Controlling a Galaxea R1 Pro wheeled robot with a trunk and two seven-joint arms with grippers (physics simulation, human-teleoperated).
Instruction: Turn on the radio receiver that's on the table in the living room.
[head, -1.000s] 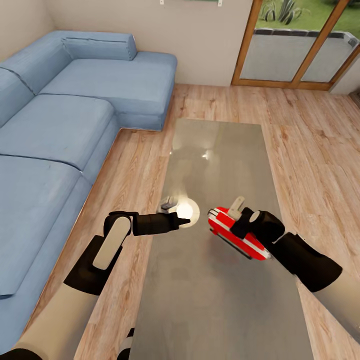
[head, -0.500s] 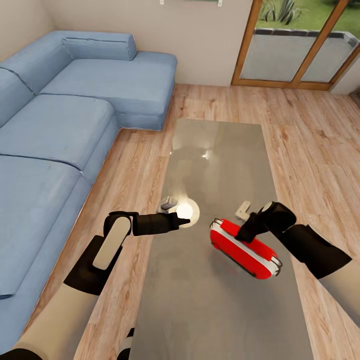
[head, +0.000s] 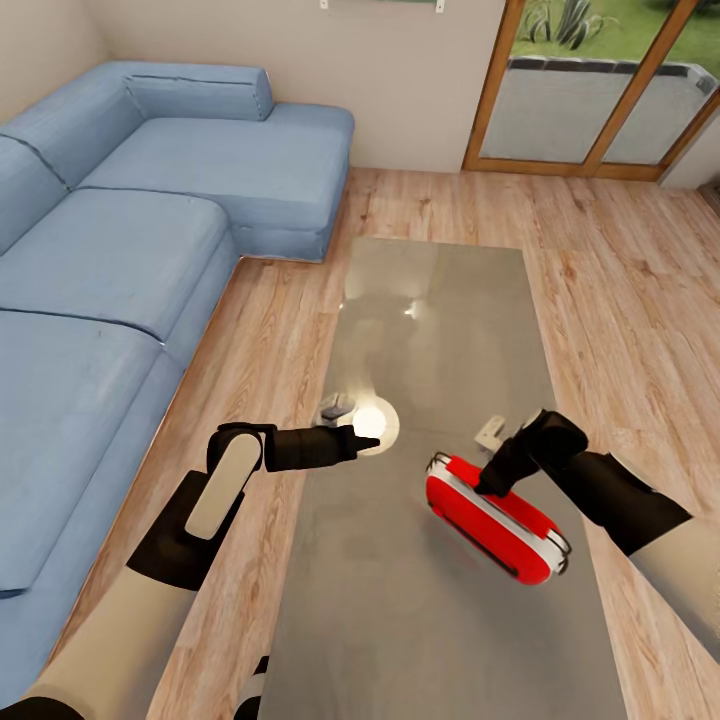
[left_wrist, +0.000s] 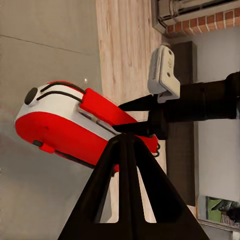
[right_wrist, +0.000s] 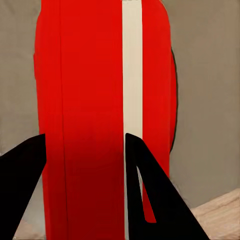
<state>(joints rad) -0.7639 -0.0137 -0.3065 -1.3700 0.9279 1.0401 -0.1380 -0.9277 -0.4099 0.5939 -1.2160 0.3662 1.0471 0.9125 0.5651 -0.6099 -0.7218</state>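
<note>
The right gripper (head: 492, 482), fingers spread apart, grips and holds up the red radio receiver (head: 495, 515) near the table's (head: 430, 300) right edge.

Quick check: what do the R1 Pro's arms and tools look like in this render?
Both arms have beige upper links and matte black forearms and wrists. The left arm carries a light grey oval panel. Each tool, left and right, ends in black tapering fingers. A pale grey bracket sits on the right wrist.

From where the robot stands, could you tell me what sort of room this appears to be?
Most likely a home living room: a blue sectional sofa wraps the corner, a low grey coffee table stands on the wood floor, and wood-framed glass doors open onto greenery outside.
</note>
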